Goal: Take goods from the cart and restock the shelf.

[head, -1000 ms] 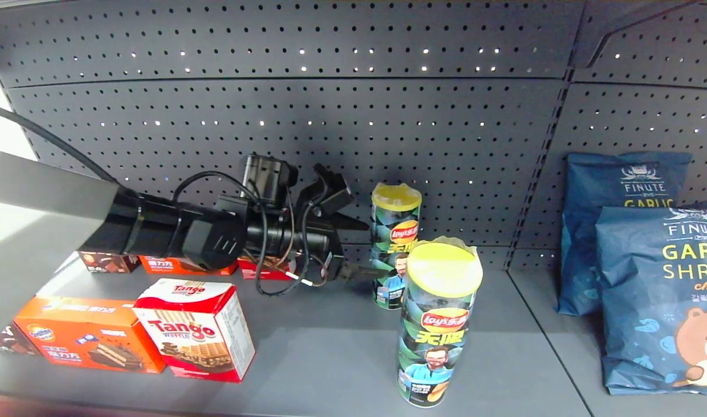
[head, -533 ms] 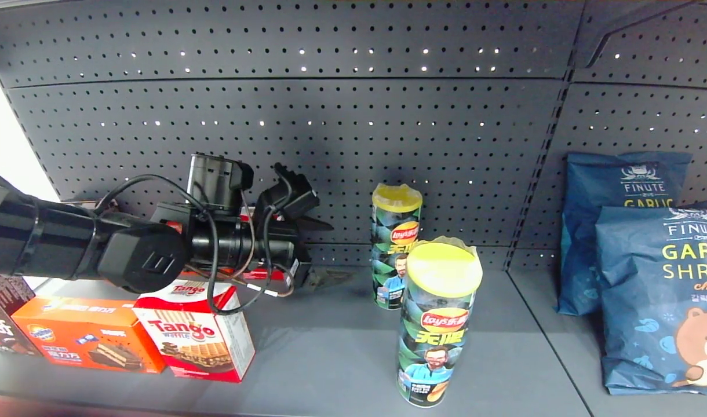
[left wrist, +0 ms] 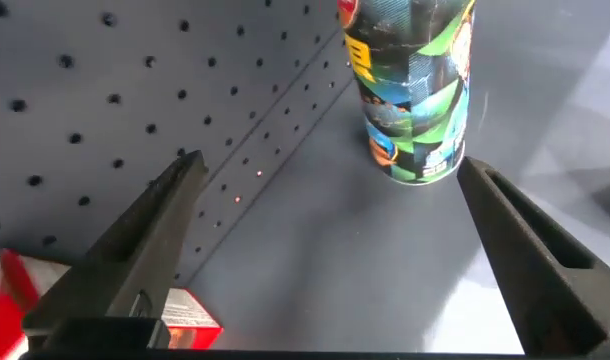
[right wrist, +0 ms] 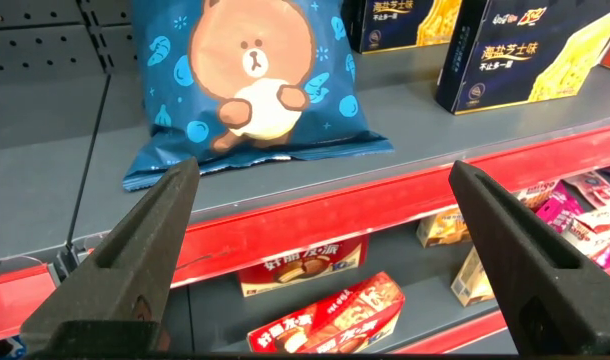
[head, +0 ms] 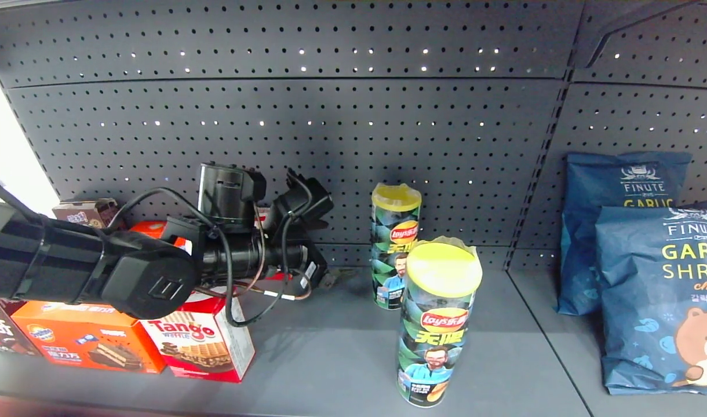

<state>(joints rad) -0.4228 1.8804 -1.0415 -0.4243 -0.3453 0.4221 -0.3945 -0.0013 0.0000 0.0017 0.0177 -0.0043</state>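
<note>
Black left gripper (left wrist: 332, 170) gapes wide and empty, just left of the rear chip can (head: 395, 255). The right gripper (right wrist: 325, 172) is equally spread, holding nothing. Two cans stand on the shelf (head: 342, 359): the front can (head: 440, 324) is near the rear one, with two blue bags (head: 620, 220) to its right.

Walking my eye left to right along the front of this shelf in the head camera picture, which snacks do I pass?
orange cake box → red wafer box → front chip can → blue shrimp chips bag
</note>
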